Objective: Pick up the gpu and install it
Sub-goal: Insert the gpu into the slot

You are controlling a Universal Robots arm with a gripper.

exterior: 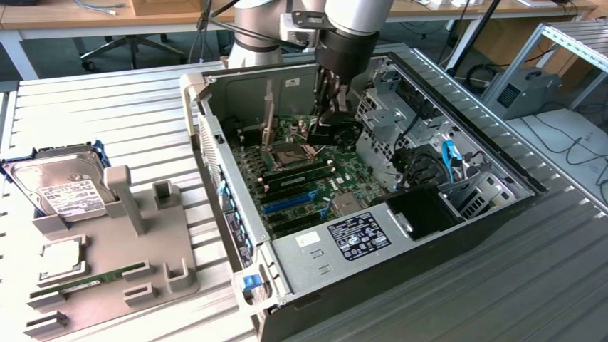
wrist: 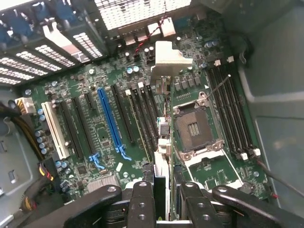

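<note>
Gpu (wrist: 162,142) held on edge inside the computer case (exterior: 221,178), above the motherboard (wrist: 90,80).
The jaws clamp the card's near end; its pale bracket (wrist: 168,59) points at the vented far wall (wrist: 133,12). It hangs just beside the bare processor socket (wrist: 192,128), apart from the blue slot (wrist: 109,118); whether its edge has met a slot I cannot tell. My worry: a skewed card could miss its slot and scrape the socket pins, or the bracket could snag the wall and twist the card loose.

Exterior looks down from afar, wrist closely, both onto the motherboard (exterior: 318,178).
</note>
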